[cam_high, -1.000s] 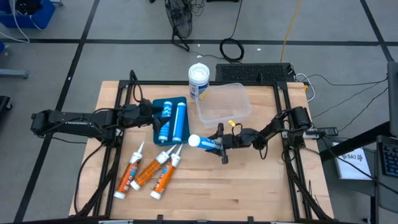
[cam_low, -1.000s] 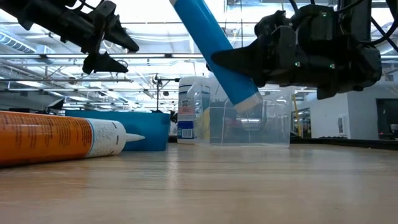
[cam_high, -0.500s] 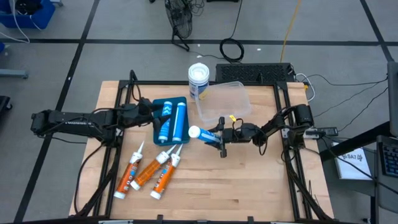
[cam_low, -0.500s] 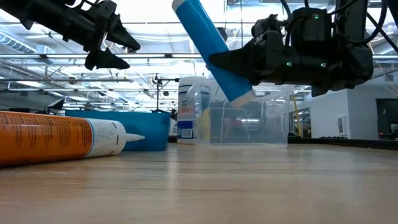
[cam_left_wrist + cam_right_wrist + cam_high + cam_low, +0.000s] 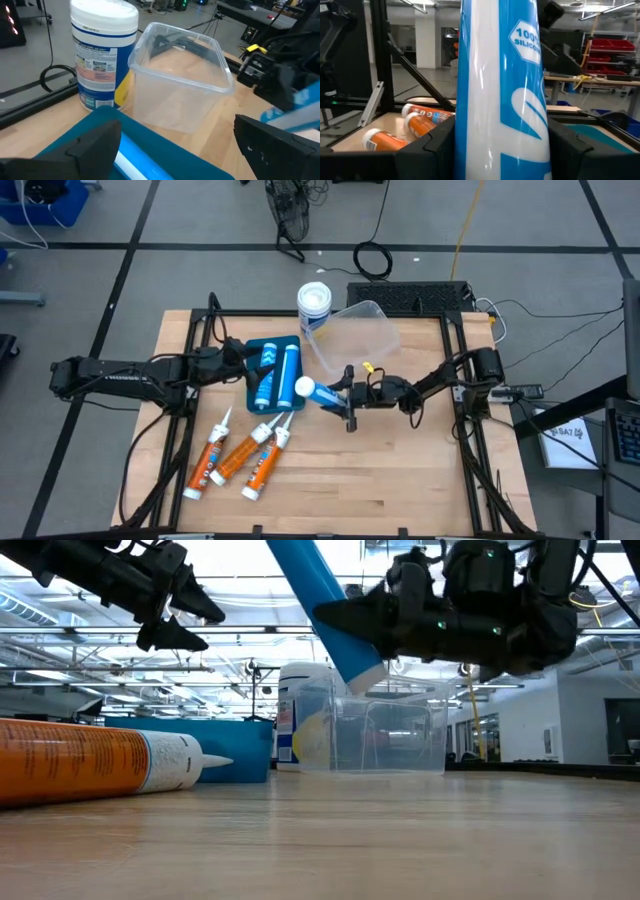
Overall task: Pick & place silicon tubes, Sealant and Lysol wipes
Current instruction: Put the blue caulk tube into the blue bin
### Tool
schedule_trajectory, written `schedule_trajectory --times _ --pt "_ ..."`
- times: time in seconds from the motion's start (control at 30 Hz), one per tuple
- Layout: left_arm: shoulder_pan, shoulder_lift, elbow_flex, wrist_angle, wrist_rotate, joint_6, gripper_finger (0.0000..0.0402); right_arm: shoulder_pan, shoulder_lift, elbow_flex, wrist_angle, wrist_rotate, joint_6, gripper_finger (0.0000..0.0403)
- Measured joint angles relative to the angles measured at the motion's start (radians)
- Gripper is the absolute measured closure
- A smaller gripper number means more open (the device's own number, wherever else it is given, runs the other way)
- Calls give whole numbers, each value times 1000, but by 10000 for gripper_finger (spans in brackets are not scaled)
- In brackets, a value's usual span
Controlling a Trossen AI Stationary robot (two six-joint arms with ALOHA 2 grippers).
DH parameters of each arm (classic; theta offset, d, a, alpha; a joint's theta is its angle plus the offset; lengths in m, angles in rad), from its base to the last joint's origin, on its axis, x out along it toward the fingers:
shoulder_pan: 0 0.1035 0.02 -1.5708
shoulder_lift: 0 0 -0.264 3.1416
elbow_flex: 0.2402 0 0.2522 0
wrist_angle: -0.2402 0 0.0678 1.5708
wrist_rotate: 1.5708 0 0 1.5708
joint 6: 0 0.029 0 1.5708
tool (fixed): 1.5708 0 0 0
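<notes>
blue tubes [image 5: 285, 373]: 3, one pinched in right jaws | orange tubes [image 5: 235, 459]: 3 | left jaws spread

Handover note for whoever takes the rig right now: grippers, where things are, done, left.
Right gripper: shut on a blue silicone tube, held in the air between the blue tray and the clear tub.
Left gripper: open, empty, above the tray's left edge.
Done: two blue tubes lie in the tray.
Left: the held tube; three orange sealant tubes on the table in front of the tray; the Lysol wipes upright behind the tub.
</notes>
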Motion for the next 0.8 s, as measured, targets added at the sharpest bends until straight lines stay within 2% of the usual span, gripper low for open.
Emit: schedule_trajectory --times 0.43,0.53,0.67,0.8 --pt "-5 18 0 -42 18 66 23 32 0 200 -261 11 -151 192" --pt "-19 40 0 -33 69 94 34 32 -3 229 -305 81 -183 192" --pt "-44 70 0 -11 86 154 47 31 -41 236 -407 181 -222 192" --pt "-51 101 0 27 86 190 55 32 -118 236 -495 214 -223 192"
